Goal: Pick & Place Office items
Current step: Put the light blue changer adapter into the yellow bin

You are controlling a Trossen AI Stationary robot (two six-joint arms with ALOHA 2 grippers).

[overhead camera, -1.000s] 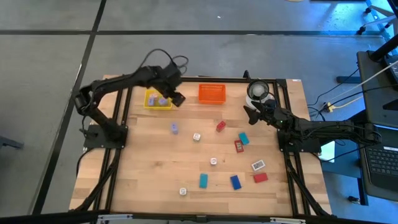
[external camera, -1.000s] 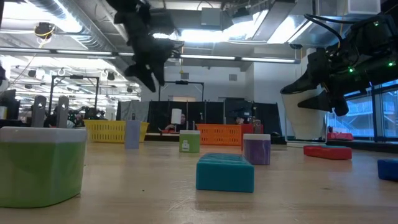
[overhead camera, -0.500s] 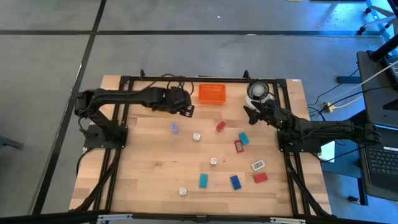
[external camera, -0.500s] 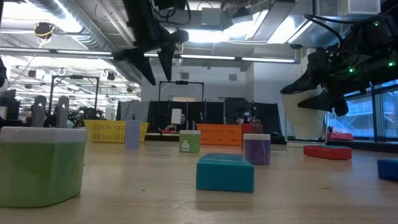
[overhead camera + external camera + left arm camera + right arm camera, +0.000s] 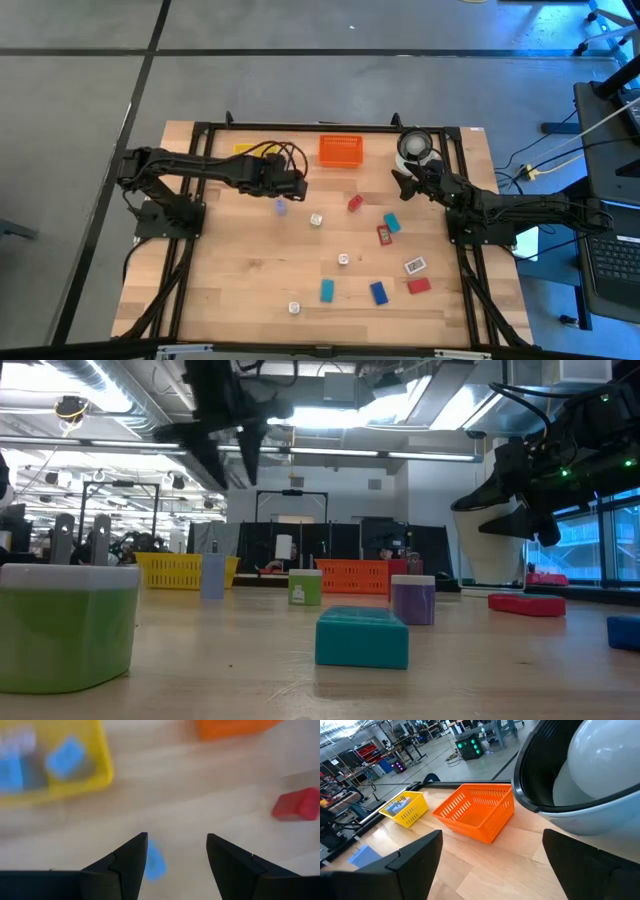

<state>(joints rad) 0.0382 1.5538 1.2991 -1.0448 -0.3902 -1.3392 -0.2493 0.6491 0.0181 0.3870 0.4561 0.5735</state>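
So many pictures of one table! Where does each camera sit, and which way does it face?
High view: above the table, looking straight down; both arms show, left gripper near the lilac block.
Low view: at tabletop height, looking across at a teal block; arms hang in from above.
Left wrist view: on the left arm, looking down past its open fingers at the yellow tray.
Right wrist view: on the right arm, past its open gripper, toward the white container.
Shared: the orange tray appears in all four.

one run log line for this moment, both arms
left gripper: open, above pale lilac block | right gripper: open, beside white round container
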